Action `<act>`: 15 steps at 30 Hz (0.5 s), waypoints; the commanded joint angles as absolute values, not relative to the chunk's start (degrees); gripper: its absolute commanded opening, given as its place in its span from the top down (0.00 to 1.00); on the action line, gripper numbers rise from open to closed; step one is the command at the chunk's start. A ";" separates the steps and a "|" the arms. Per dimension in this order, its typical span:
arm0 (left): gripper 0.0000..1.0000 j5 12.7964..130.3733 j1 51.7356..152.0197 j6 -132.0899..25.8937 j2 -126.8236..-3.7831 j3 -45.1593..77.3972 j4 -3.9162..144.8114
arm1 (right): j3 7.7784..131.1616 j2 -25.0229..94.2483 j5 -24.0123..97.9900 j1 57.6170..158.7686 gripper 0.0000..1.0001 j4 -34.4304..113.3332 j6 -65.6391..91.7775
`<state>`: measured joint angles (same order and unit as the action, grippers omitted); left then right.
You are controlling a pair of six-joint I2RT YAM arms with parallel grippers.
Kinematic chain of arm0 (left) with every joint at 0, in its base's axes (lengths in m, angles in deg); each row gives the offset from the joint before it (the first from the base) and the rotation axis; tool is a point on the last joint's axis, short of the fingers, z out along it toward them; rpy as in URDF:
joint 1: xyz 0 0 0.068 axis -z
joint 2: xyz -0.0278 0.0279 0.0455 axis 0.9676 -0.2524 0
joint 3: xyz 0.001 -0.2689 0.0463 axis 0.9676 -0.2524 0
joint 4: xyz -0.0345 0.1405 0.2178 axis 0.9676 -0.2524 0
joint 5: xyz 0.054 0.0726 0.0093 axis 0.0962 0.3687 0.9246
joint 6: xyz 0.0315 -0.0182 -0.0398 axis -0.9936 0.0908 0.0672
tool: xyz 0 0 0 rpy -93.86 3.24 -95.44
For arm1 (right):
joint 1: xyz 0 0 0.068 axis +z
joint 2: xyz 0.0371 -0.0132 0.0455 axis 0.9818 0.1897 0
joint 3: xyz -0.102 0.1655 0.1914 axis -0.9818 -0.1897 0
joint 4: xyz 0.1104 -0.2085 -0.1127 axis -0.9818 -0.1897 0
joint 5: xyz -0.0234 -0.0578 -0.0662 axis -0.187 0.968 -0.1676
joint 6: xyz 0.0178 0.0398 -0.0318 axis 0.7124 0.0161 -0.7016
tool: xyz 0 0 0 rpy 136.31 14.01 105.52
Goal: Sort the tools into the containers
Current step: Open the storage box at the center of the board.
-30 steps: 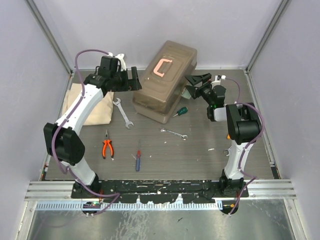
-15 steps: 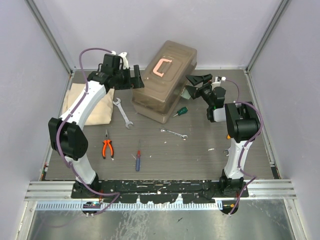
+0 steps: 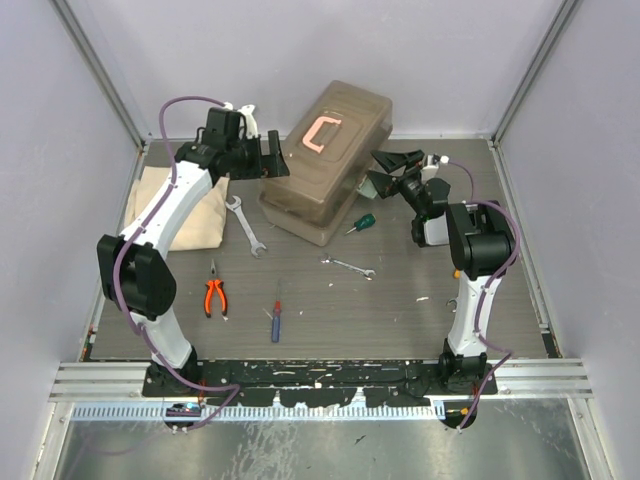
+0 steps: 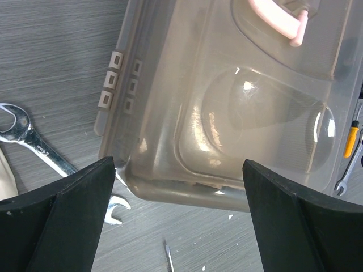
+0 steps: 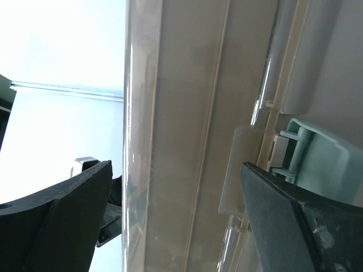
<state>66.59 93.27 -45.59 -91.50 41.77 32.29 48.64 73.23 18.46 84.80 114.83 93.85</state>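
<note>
The brown translucent toolbox (image 3: 325,165) stands shut at the back middle, its salmon-pink handle (image 3: 320,133) on top. My left gripper (image 3: 275,157) is open at its left end, with the lid (image 4: 244,113) in front of the fingers (image 4: 57,221). My right gripper (image 3: 378,170) is open at the right end, facing the side wall (image 5: 187,141) and the pale green latch (image 5: 323,164). On the table lie a large wrench (image 3: 245,225), a small wrench (image 3: 348,266), a green screwdriver (image 3: 361,223), orange pliers (image 3: 214,295) and a blue-red screwdriver (image 3: 276,322). The trays are hidden.
A tan cloth (image 3: 185,210) lies at the back left under my left arm. The left wrist view shows an orange-handled screwdriver (image 4: 351,141) and a wrench (image 4: 345,180) beyond the box. Grey walls close in the table on three sides.
My left gripper has moved right, up against the toolbox's left end. My right gripper has turned slightly at the box's right end. The box has shifted slightly left.
</note>
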 commanded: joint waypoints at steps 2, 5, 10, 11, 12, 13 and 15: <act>0.05 64.64 93.46 -46.09 -91.53 43.40 33.58 | 51.45 73.18 15.50 86.86 0.03 118.27 95.66; 0.05 64.52 93.68 -46.30 -91.55 43.44 33.50 | 52.69 72.84 15.00 87.05 0.03 117.78 95.73; 0.04 64.31 93.66 -46.61 -91.32 43.37 33.54 | 54.52 72.55 14.75 87.33 0.03 116.54 95.75; 0.04 64.26 93.66 -46.65 -91.20 43.28 33.58 | 54.75 72.43 14.68 87.39 0.03 116.39 95.73; 0.04 64.16 93.69 -46.64 -91.17 43.19 33.69 | 55.09 72.36 14.54 87.41 0.03 116.16 95.67; 0.04 64.13 93.71 -46.66 -91.14 43.18 33.69 | 55.26 72.17 14.51 87.46 0.03 115.96 95.64; 0.03 64.12 93.68 -46.67 -91.00 43.11 33.66 | 55.42 71.66 14.30 87.46 0.02 115.82 95.56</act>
<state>66.31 93.25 -46.04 -91.56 41.77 32.31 52.75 73.28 16.77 85.72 114.00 95.05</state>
